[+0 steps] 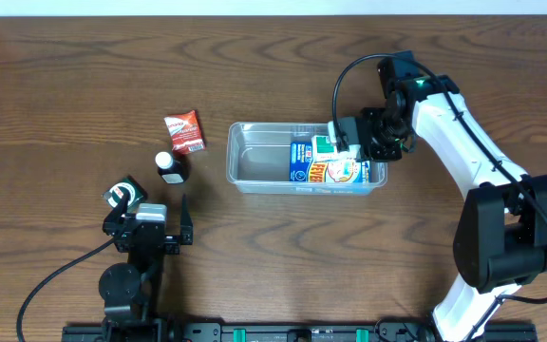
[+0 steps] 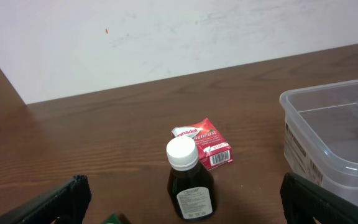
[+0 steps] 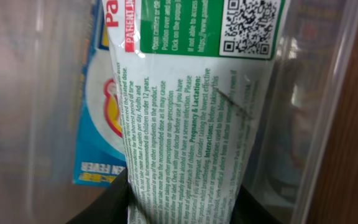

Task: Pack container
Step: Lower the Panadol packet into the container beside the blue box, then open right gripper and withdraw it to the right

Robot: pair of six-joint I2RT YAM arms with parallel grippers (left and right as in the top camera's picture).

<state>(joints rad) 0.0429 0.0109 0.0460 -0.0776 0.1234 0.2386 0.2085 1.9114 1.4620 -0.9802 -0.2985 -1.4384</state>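
The clear plastic container [image 1: 254, 163] sits at the table's middle, with a blue packet [image 1: 304, 166] lying inside it. My right gripper [image 1: 348, 139] is shut on a green and white packet [image 1: 325, 145] and holds it over the container's right half. In the right wrist view the green and white packet [image 3: 185, 124] fills the frame between the fingers, the blue packet [image 3: 95, 124] behind it. A dark bottle with a white cap [image 1: 169, 167] stands left of the container, a red packet [image 1: 185, 132] behind it. My left gripper [image 1: 150, 234] is open and empty near the bottle [image 2: 189, 183].
The red packet [image 2: 205, 142] lies flat just beyond the bottle in the left wrist view, and the container's corner [image 2: 328, 137] is at the right. A small green object [image 2: 112, 219] shows at the bottom edge between the left fingers.
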